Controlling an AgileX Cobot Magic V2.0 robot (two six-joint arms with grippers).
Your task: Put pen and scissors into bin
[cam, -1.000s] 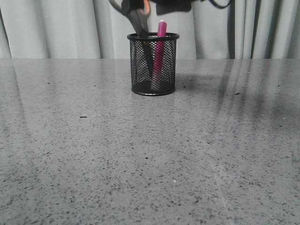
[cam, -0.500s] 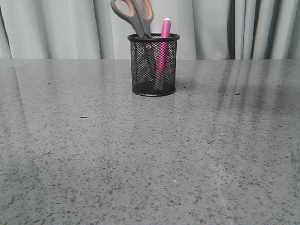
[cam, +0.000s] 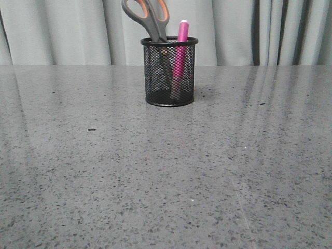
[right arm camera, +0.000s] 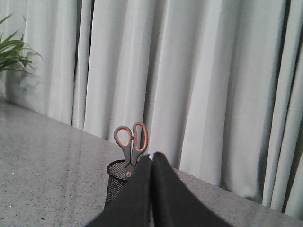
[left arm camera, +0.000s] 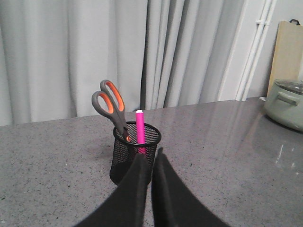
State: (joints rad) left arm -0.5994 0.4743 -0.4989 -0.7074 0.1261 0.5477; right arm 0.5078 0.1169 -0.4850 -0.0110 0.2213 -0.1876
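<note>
The scissors [cam: 150, 21] and the pen [cam: 180, 52] are seen standing in the bin [cam: 169, 72] — blades down — while both the left gripper [left arm camera: 152, 163] and right gripper [right arm camera: 152, 163] are pressed together, empty.

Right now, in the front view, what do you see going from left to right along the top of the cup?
scissors → pen. Both stand in the bin, the scissors' handles up on the left, the pen's cap up on the right.

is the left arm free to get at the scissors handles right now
Probably yes. The scissors stand handles-up out of the bin, nothing covers them, and the left gripper, shut and empty, faces the bin.
</note>
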